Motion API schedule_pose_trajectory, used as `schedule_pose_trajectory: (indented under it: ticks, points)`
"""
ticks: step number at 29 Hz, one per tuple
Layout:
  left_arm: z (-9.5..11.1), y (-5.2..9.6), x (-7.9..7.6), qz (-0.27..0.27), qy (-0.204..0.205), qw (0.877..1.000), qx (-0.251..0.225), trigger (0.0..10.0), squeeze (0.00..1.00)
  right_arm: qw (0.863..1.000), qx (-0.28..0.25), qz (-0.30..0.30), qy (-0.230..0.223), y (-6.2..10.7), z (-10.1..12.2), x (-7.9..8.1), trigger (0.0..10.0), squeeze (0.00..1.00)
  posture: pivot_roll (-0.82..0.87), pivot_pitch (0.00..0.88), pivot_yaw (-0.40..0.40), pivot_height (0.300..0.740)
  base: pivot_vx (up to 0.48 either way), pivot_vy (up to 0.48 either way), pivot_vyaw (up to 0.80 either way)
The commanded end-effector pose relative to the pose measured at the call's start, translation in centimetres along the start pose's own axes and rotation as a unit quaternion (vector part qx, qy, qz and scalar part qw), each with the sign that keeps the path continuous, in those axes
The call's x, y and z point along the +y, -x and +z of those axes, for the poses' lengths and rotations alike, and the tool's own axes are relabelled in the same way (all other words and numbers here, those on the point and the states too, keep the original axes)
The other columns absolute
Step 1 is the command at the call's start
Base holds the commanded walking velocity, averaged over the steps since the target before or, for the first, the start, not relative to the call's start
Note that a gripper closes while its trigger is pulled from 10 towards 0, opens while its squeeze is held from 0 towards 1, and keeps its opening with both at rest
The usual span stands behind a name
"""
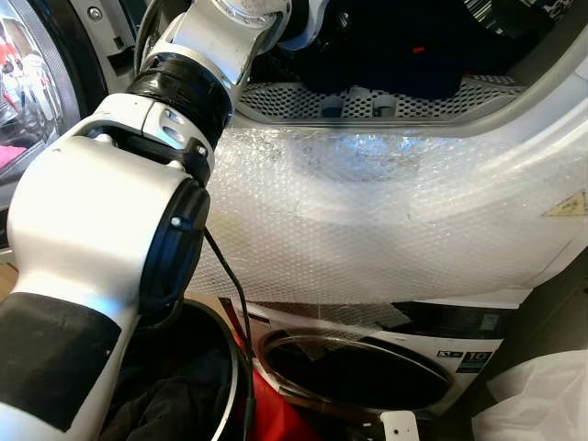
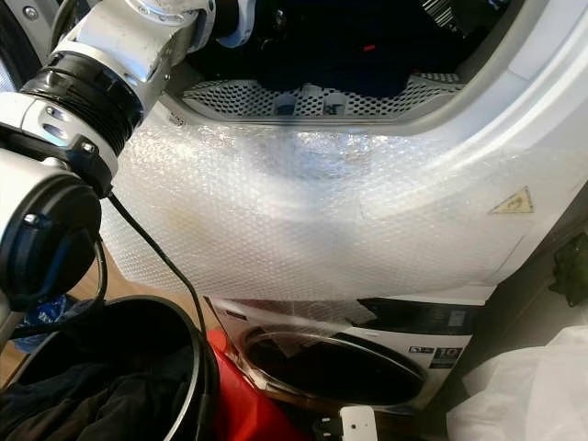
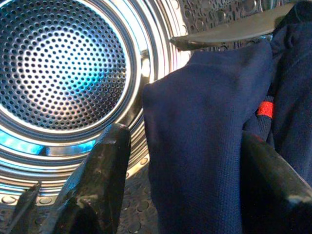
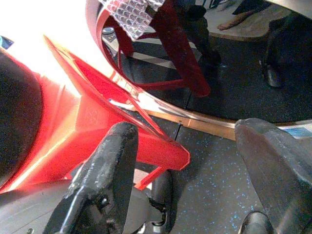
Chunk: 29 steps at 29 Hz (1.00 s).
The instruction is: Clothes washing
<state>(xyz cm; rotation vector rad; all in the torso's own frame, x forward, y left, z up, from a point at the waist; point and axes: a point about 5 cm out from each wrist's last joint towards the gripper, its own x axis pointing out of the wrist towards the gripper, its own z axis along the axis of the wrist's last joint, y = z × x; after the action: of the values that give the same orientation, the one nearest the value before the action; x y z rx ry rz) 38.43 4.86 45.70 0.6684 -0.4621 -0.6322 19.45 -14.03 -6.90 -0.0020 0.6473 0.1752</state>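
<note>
Bubble wrap (image 1: 367, 220) covers the white washer front across the middle of the frame, with a second machine's round door (image 1: 354, 367) below it; the left arm (image 1: 119, 230) reaches from lower left up into the open drum (image 3: 63, 63) at the top; there the left gripper (image 3: 180, 190) is spread wide around a navy garment (image 3: 204, 146), not clenched; a dark basket (image 2: 197, 367) of clothes sits lower left; the right gripper (image 4: 195, 175) hangs released above a red stand (image 4: 97, 126).

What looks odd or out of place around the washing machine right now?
A sheet of bubble wrap covers the white front of the upper machine below its drum opening, which is unusual for a machine in use. Otherwise nothing stands out: the left tool is open inside the drum beside a navy garment.
</note>
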Motion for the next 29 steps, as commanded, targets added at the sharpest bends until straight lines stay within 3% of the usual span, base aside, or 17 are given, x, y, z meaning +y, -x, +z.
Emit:
schedule_pose_trajectory:
  ticks: [1,2,13,19,20,24,25,26,27,28,29]
  points:
    - [1.3,0.2,0.7,0.004,-0.016,1.0,-0.014,10.0,1.0,1.0,0.018,0.008,-0.006,0.2,-0.8,0.7,10.0,0.0,0.0,0.0,0.17,0.74,0.0,0.0,0.0]
    - [1.2,0.1,0.5,-0.001,-0.012,1.0,-0.017,0.0,0.0,1.0,0.018,0.007,-0.007,0.2,-0.8,0.7,10.0,0.0,0.0,0.0,0.171,0.74,0.0,0.0,0.0]
    - [1.0,0.1,0.3,-0.012,-0.007,1.0,-0.019,0.0,0.0,1.0,0.019,0.008,-0.006,0.2,-0.9,0.8,10.0,0.0,0.0,0.0,0.173,0.74,0.0,0.0,0.0]
    - [3.0,0.1,0.6,-0.001,-0.035,0.998,-0.056,0.0,0.0,1.0,0.02,0.01,-0.007,0.2,-0.9,1.0,10.0,0.0,0.0,0.0,0.176,0.74,0.0,0.0,0.0]
    - [4.0,0.1,0.7,0.002,-0.053,0.995,-0.082,10.0,0.0,1.0,0.021,0.009,-0.007,0.2,-1.0,1.0,10.0,0.0,0.0,0.0,0.175,0.74,0.0,0.0,0.0]
    - [4.2,0.1,0.5,-0.004,-0.049,0.994,-0.096,10.0,0.0,1.0,0.021,0.009,-0.007,0.2,-1.0,1.0,10.0,0.0,0.0,0.0,0.175,0.74,0.0,0.0,0.0]
    - [4.2,0.2,-0.2,-0.046,-0.043,0.991,-0.121,10.0,0.0,1.0,0.022,0.009,-0.008,0.2,-1.0,1.1,10.0,0.0,0.0,0.0,0.175,0.74,0.0,0.0,0.0]
    - [4.2,0.2,-0.2,-0.046,-0.043,0.991,-0.121,10.0,0.0,1.0,0.022,0.009,-0.008,0.2,-1.0,1.1,10.0,0.0,0.0,0.0,0.175,0.74,0.0,0.0,0.0]
    - [3.3,0.3,-1.1,-0.109,-0.017,0.986,-0.125,10.0,0.0,1.0,0.021,0.009,-0.008,0.2,-0.9,1.1,10.0,0.0,0.0,0.0,0.173,0.74,0.0,0.0,0.0]
    - [3.3,0.3,-1.1,-0.109,-0.017,0.986,-0.125,10.0,0.0,1.0,0.021,0.009,-0.008,0.2,-0.9,1.1,10.0,0.0,0.0,0.0,0.173,0.74,0.0,0.0,0.0]
    - [1.3,0.4,-2.0,-0.163,0.028,0.981,-0.105,10.0,0.0,1.0,0.022,0.011,-0.006,0.2,-0.9,1.2,10.0,0.0,0.01,0.0,0.165,0.74,0.0,0.0,0.0]
